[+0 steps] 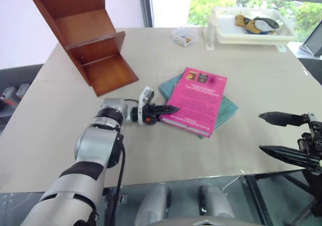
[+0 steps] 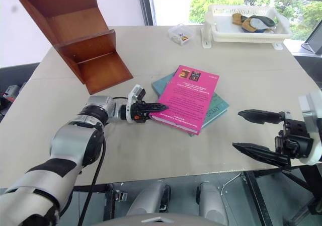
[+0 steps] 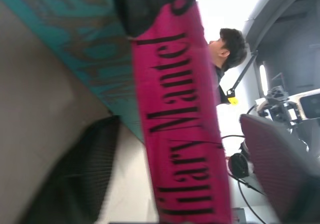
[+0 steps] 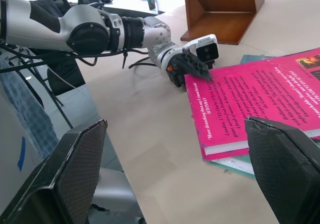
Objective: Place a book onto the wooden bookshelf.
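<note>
Right claw (image 2: 259,133) gapes apart; left claw (image 1: 162,108) closes on the pink book (image 1: 198,100) atop a teal book (image 1: 169,86).

A thick magenta book (image 1: 198,101) with small white text and two small pictures on its cover was laid flat on the table, stacked atop a thinner teal one. The reddish-brown wooden bookshelf (image 1: 85,34) was stood tilted at the table's far left, well apart from the book, its compartments seen empty.
</note>
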`<state>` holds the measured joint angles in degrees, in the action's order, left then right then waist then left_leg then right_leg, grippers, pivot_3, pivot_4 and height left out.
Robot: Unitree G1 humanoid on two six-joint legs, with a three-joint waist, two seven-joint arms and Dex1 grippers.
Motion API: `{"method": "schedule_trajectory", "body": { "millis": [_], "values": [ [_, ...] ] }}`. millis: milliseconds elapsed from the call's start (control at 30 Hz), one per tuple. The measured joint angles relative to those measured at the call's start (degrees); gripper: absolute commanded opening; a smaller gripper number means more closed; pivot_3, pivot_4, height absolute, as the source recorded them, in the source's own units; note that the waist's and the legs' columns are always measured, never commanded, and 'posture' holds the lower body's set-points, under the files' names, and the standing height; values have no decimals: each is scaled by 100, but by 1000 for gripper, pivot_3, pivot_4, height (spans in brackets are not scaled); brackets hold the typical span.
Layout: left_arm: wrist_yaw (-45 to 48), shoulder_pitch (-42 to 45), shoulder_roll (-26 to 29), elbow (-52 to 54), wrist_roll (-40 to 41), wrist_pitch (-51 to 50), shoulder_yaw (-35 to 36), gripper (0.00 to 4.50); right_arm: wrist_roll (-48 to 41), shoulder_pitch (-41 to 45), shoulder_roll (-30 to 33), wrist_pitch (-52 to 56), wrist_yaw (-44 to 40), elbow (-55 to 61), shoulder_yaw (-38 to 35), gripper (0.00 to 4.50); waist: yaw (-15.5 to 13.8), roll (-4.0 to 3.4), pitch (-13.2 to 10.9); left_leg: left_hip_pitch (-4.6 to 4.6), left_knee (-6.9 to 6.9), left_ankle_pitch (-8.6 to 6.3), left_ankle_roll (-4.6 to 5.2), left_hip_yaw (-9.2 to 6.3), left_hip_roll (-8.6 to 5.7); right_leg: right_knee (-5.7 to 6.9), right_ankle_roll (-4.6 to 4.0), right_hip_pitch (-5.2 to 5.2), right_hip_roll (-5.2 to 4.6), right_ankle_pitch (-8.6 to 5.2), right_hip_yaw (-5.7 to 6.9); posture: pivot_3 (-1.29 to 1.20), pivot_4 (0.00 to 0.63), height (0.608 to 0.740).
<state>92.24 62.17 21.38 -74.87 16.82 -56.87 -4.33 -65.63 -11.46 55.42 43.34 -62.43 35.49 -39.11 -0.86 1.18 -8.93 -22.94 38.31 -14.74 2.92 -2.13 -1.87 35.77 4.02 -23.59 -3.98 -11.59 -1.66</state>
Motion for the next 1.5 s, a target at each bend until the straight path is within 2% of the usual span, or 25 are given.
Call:
{"method": "schedule_trajectory", "body": {
  "millis": [100, 167, 267, 433, 567, 667, 867, 967, 1067, 1300, 1500],
  "values": [
    [11, 0, 0, 0, 3, -30, 105, 832, 14, 55, 3, -8, -9, -19, 0, 4500, -2, 0, 0, -1, 0, 0, 0, -3, 0, 0, 0, 0, 1, 0, 3, 0, 150, 740],
    [16, 3, 15, 8, 28, -78, 193, 234, 30, 71, 3, -13, -16, -54, 7, 4500, -2, -1, 1, 1, 0, 0, 0, -3, 0, 2, 0, 2, 0, 0, 4, 0, 150, 740],
    [-11, -13, 66, 50, 165, -213, 236, 219, 62, 72, 2, -43, -67, -68, 31, 4500, 8, 1, -1, 1, 0, 0, 0, -3, 2, 4, 1, 0, 5, 0, 4, 0, 150, 740],
    [-29, -189, 454, 750, 954, -559, 182, 219, 149, 169, -142, -192, -165, -316, 91, 4500, 32, 8, -6, 0, -2, 0, 0, -5, 7, 5, 0, -4, 5, 0, 3, 0, 150, 740],
    [-32, -415, 847, 1735, 1499, -562, -34, 219, 172, 354, -412, -401, -173, -609, 148, 4500, 19, 10, -9, -2, -3, 0, -1, -6, 8, 4, -1, -6, -10, 1, 0, 0, 150, 740],
    [-36, -752, 1265, 3033, 1571, -69, -311, 219, 259, 443, -412, -498, -247, -835, 233, 4500, 2, 9, -9, -3, -7, -1, -3, -6, 8, 0, -4, -8, -30, 0, -6, 0, 150, 740],
    [-658, -876, 1530, 4755, 1044, 1329, -242, 219, 251, 973, -388, -557, -601, -1569, 297, 4500, -3, 8, -10, -10, -11, -1, -4, -9, 4, -13, -5, -10, -44, 1, -27, 0, 150, 740],
    [-781, -870, 1869, 5502, 851, 1882, -175, 219, 398, 1198, -376, -616, -873, -1987, 500, 4500, 23, 6, -11, -15, -22, -1, -4, 0, 4, -13, -5, -26, -38, 1, -32, 0, 150, 740],
    [-807, -781, 2367, 6055, 309, 2937, -191, 219, 600, 1586, -378, -738, -1083, -2439, 794, 4500, 36, 2, -13, -11, -29, -1, -6, 16, 7, -11, -5, -35, -28, 1, -30, 0, 150, 740],
    [-1187, -227, 2929, 6307, -981, 4861, -324, 219, 971, 2409, -513, -951, -1416, -3050, 1451, 4500, 2, 1, -17, -13, -19, 0, -4, 17, 0, -11, -3, -26, -2, 2, -16, 0, 150, 740],
    [-1577, 63, 3525, 6414, -1736, 5609, -284, 219, 1295, 2937, -536, -1113, -1740, -3686, 1751, 4500, 27, -2, -25, -14, -10, -2, 0, 17, -3, -8, -1, -25, 10, 1, -14, 0, 150, 740]
  ]
}}
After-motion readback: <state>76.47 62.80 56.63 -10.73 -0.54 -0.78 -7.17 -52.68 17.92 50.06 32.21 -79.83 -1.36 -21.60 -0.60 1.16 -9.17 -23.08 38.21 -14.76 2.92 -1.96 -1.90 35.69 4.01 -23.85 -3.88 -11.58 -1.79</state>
